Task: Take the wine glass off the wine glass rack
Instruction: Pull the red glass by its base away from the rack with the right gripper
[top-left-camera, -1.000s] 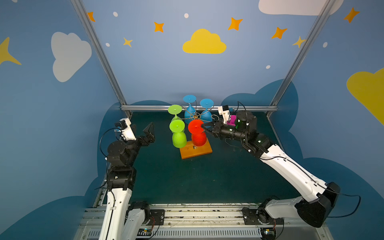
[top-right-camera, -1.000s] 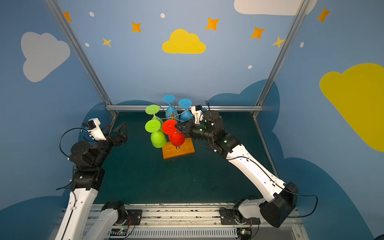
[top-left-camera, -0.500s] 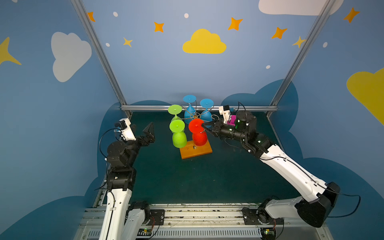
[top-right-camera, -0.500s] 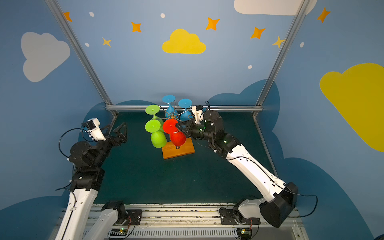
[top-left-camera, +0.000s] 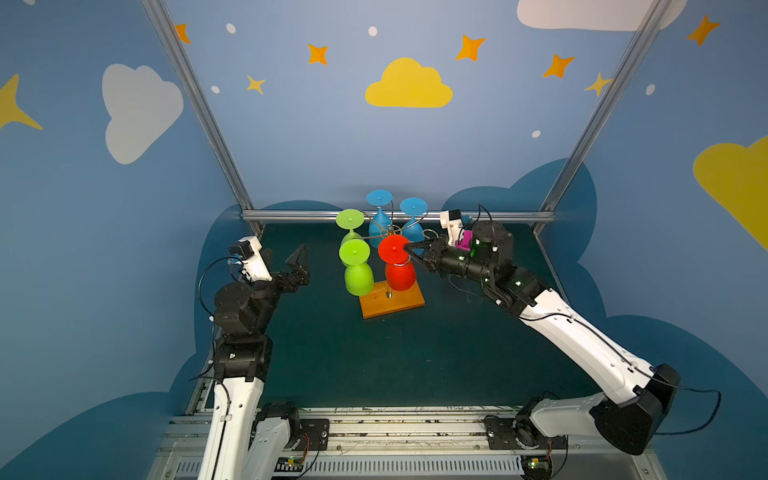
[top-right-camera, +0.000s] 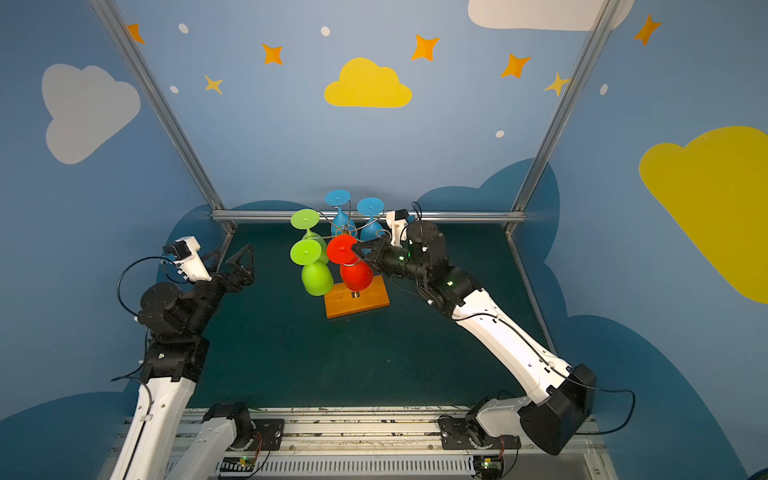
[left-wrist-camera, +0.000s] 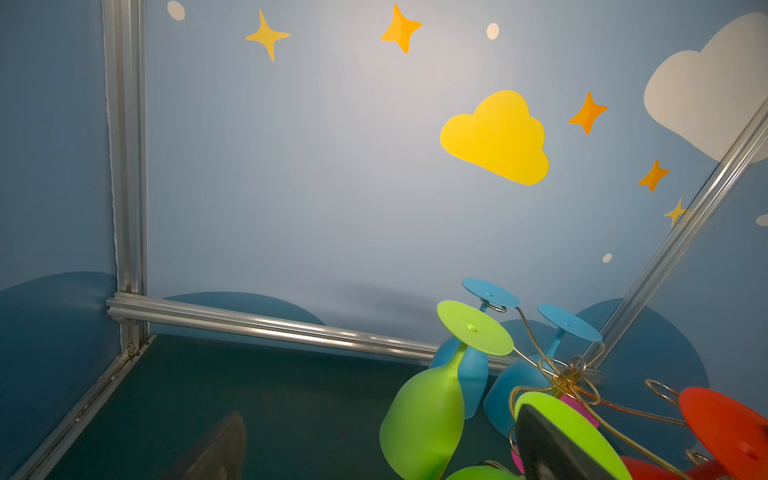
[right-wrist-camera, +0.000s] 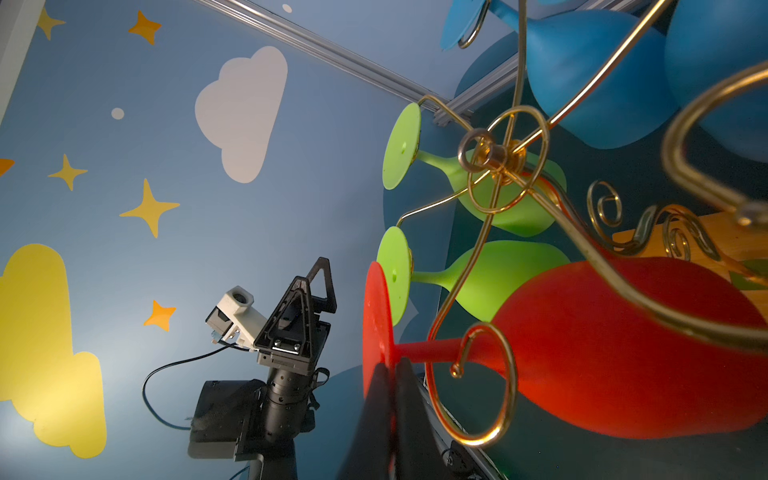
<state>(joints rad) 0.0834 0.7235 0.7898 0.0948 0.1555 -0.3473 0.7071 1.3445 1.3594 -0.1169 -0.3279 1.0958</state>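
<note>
Five glasses hang bowl-down from the rack (top-left-camera: 397, 305), which stands on its wooden base toward the far edge of the table (top-left-camera: 415, 357), about midway along it. The red glass (top-left-camera: 400, 275) hangs on the side facing the right arm, with its stem inside a wire curl and its foot on top. The right gripper (top-left-camera: 409, 248) is closed. In the right wrist view its fingers (right-wrist-camera: 409, 415) seem to pinch the rim of the red foot, though the close angle leaves the contact unsure. The left gripper (top-left-camera: 284, 259) is wide open and empty near the left edge, well apart from the rack.

The glass looks like matte plastic: probably light, not brittle and not very slippery. The thin foot offers only a narrow hold, so the bowl may swing. The stem just under the foot would likely be steadier. The glass probably has to slide out through the curl's opening rather than lift straight up.

A green glass (top-left-camera: 358, 280) hangs just beside the red one, a second green one hangs behind it, and two blue glasses (top-left-camera: 380, 226) hang toward the far edge. If the stem snags, the thin wire rack could drag or tip.
</note>
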